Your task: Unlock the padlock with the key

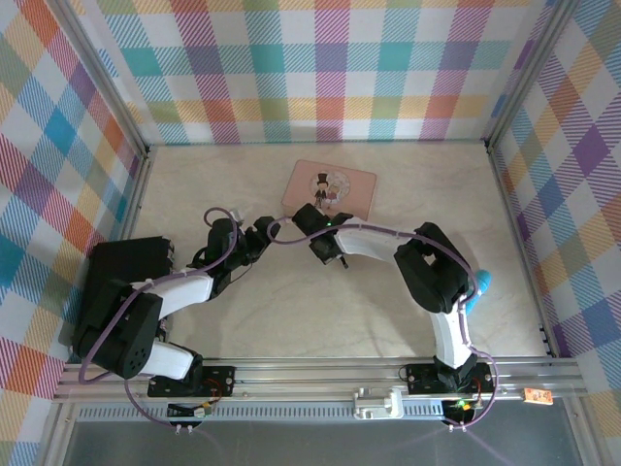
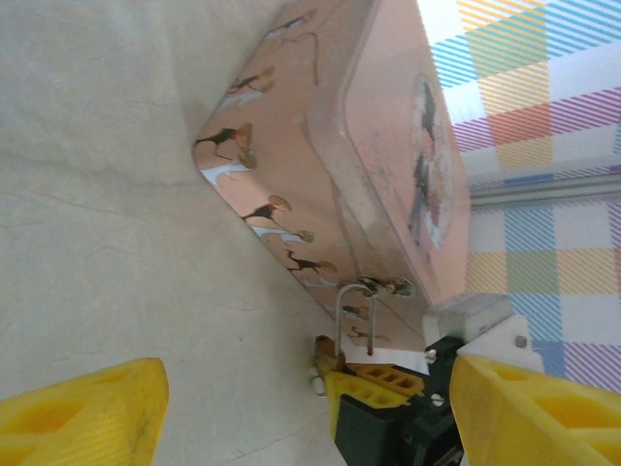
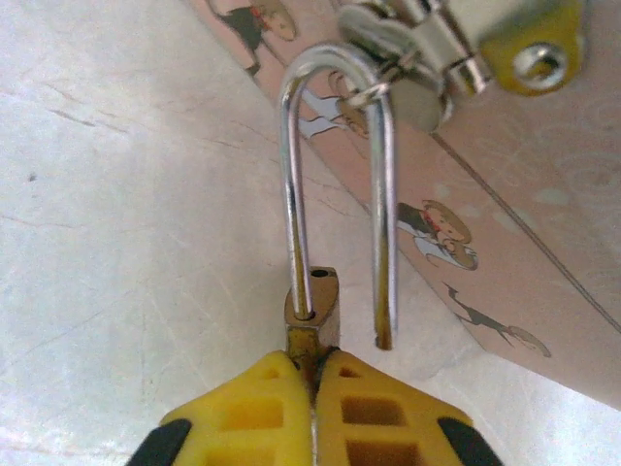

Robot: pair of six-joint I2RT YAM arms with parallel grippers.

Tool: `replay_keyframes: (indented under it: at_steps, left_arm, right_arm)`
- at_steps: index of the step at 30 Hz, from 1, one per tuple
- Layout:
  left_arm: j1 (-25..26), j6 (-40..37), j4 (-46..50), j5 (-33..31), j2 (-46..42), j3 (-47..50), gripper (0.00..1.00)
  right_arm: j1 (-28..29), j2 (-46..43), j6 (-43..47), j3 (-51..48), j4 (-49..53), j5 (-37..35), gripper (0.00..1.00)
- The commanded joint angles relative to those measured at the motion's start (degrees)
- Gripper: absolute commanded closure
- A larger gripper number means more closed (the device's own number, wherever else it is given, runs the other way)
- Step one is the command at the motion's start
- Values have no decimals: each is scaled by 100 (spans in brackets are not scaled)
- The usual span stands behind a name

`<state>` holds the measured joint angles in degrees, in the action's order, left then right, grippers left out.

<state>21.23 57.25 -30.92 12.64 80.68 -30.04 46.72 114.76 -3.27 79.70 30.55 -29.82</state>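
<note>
Right tool [image 3: 312, 388] of mine grips the padlock [image 3: 312, 303] at lower centre, shackle [image 3: 294, 194] end free, while my left tool [image 2: 306, 388] gapes wide, empty.

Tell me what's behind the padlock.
The side of the pink tin, its hasp threaded on the open shackle. The right gripper, shut on the padlock, covers most of its body, so the keyhole cannot be seen.

Both arms reach inward, elbows bent, wrists nearly meeting mid-surface. Left gripper [image 1: 258, 237]: fingers spread wide. Right gripper [image 3: 312, 388]: yellow fingers pressed together, pinching the padlock [image 3: 312, 309] at its body.
</note>
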Motion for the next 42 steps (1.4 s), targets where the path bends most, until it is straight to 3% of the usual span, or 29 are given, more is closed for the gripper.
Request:
replay_keyframes:
  at_steps: [1,7,11,14,21,25,33,38,42]
  left_arm:
    - [-23,-97,-850,410,224,128,26]
    - [88,57,-2197,1037,978,24,33]
    - [324,24,-2240,812,1218,-81,35]
    - [476,-28,-2188,721,1418,-197,36]
    - [822,-153,-2313,720,2177,-722,48]
    - [949,4,-2627,722,2685,-1035,61]
    - [1076,-140,-2199,377,2953,-1314,69]
    - [1084,-257,-1974,291,3033,-1400,81]
    - [1111,-259,-1882,274,3178,-1565,81]
  right_arm:
    - [-130,-268,480,-277,-367,1235,100]
    - [-725,-672,782,-574,-650,3090,100]
    - [-1146,-863,726,-775,-879,4354,100]
    - [-1301,-934,705,-889,-1025,4787,100]
    - [-1394,-936,705,-909,-1105,5042,100]
    - [-1389,-920,691,-877,-1103,5115,100]
    - [-1397,-926,712,-895,-1129,5092,100]
    - [-1394,-937,672,-895,-1233,5163,100]
    - [-1393,-924,694,-877,-1244,5232,100]
